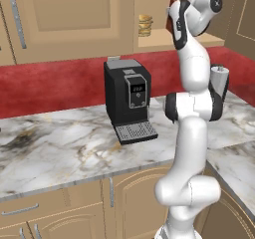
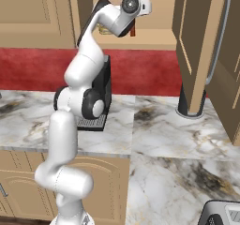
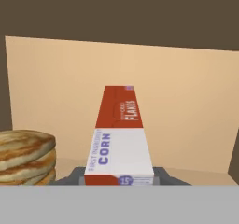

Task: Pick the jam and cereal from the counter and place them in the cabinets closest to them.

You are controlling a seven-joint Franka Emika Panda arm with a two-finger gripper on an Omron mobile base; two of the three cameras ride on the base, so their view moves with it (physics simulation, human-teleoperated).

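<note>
Cereal box (image 3: 119, 134): between the gripper (image 3: 119, 180) fingertips, inside open cabinet (image 1: 164, 41) | Gripper: pinching box | Neighbour: pancake stack (image 3: 25, 157) beside it.

stacked round item (image 3: 25, 155) left of cereal (image 3: 120, 134), free shelf to right

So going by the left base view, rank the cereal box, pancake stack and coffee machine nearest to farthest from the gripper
1. Cereal box: at the gripper, in the open cabinet.
2. Pancake stack: on the shelf, to the box's left.
3. Coffee machine: down on the counter.
</note>
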